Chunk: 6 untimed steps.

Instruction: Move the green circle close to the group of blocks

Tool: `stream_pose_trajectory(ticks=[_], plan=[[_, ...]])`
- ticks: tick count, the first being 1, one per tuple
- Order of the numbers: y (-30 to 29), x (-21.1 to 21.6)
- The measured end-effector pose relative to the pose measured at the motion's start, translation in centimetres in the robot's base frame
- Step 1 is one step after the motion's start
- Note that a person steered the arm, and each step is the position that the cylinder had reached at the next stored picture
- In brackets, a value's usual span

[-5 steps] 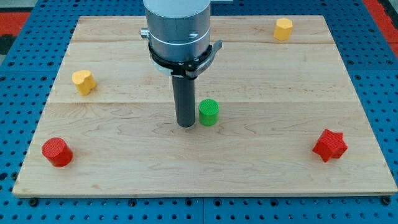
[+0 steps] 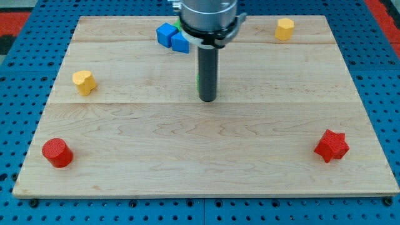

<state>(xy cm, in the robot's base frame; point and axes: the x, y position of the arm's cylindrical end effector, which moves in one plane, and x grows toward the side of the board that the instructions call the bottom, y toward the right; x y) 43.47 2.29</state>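
Camera view, green circle [image 2: 199, 81] mostly hidden behind my tip [image 2: 207, 99]

Two blue blocks [image 2: 172, 37], two yellow [image 2: 84, 81], two red [image 2: 57, 152], one green sliver [image 2: 199, 81].

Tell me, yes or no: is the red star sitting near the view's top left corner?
No. The red star sits near the view's bottom right, far from my tip.

The worktop [image 2: 125, 156] is pale wood with faint grain, on a blue pegboard [image 2: 19, 125] dotted with holes. Two blue blocks [image 2: 172, 36] sit at top. A green sliver [image 2: 199, 81] shows beside the dark rod [image 2: 207, 72]. Yellow blocks: one left [image 2: 83, 81], one top right [image 2: 285, 28]. Red cylinder [image 2: 57, 152]; red star [image 2: 331, 145].
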Motion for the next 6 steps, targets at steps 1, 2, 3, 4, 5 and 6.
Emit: stream_pose_trajectory(ticks=[1, 2, 3, 4, 5, 6], plan=[[0.6, -4.2], [-4.0, -5.9], [-6.1, -5.3], [-7.4, -7.1], [-8.4, -9.0], [-8.6, -8.6]])
